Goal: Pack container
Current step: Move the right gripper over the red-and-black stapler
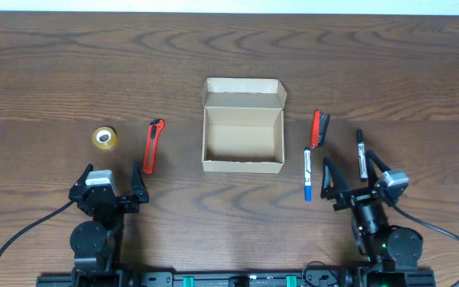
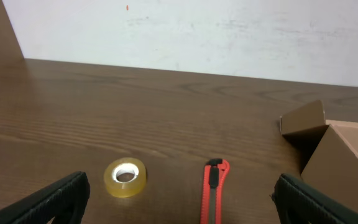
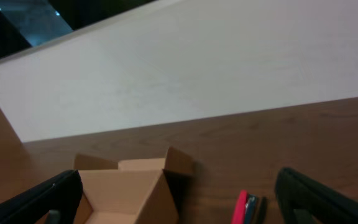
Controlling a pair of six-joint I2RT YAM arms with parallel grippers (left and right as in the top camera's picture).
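The tan cardboard container [image 1: 242, 125] stands open and empty at the table's middle, lid flap folded back; it also shows in the left wrist view [image 2: 340, 155] and the right wrist view [image 3: 129, 186]. A yellow tape roll [image 1: 105, 137] [image 2: 125, 177] and a red utility knife [image 1: 154, 146] [image 2: 213, 190] lie to its left. A red and black stapler [image 1: 319, 129] [image 3: 247, 208], a blue marker [image 1: 307, 174] and a black marker [image 1: 362, 154] lie to its right. My left gripper [image 1: 108, 182] [image 2: 179, 202] is open and empty near the front edge. My right gripper [image 1: 357, 179] [image 3: 179, 199] is open and empty.
The wooden table [image 1: 54, 72] runs back to a pale wall [image 2: 197, 31]. Both arm bases sit at the front edge, with cables trailing to either side.
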